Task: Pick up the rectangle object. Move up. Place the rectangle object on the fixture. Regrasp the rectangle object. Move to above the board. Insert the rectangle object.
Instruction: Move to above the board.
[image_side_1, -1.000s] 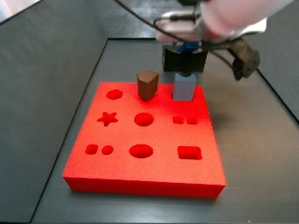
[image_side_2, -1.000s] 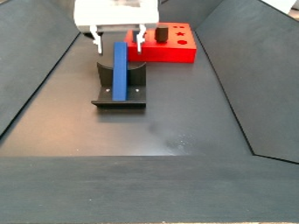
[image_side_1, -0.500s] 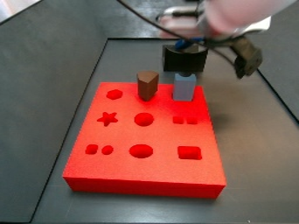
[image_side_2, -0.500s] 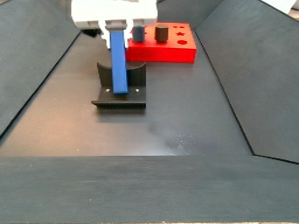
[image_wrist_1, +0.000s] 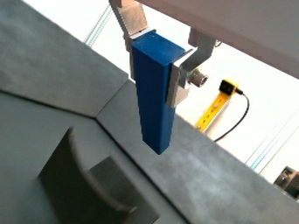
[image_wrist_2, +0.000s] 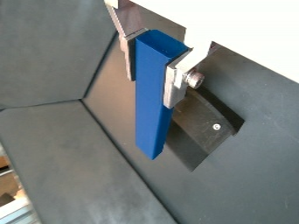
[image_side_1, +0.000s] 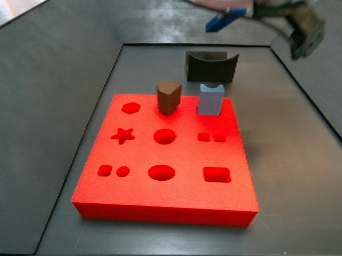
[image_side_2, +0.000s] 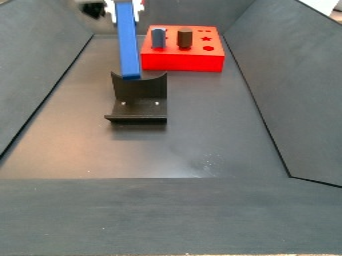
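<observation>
My gripper (image_wrist_1: 160, 45) is shut on the top end of the rectangle object (image_wrist_1: 156, 92), a long saturated-blue bar that hangs straight down from the fingers in both wrist views (image_wrist_2: 153, 98). In a side view the bar (image_side_2: 127, 38) hangs in the air above the fixture (image_side_2: 138, 100), clear of it, with the gripper (image_side_2: 118, 6) at the picture's top edge. In a side view only a blurred bit of the gripper (image_side_1: 254, 12) and a sliver of the bar (image_side_1: 230, 15) show, above the fixture (image_side_1: 210, 68). The red board (image_side_1: 134, 190) lies in front of the fixture.
A brown rounded-triangular peg (image_side_1: 167, 97) and a short pale-blue peg (image_side_1: 211, 100) stand in the board's far row. Dark sloping walls (image_side_2: 47, 95) enclose the floor. The fixture shows below the bar in both wrist views (image_wrist_2: 208, 133).
The gripper has risen with the blue bar, lifting it off the fixture; it is now mostly out of the top of both side views.
</observation>
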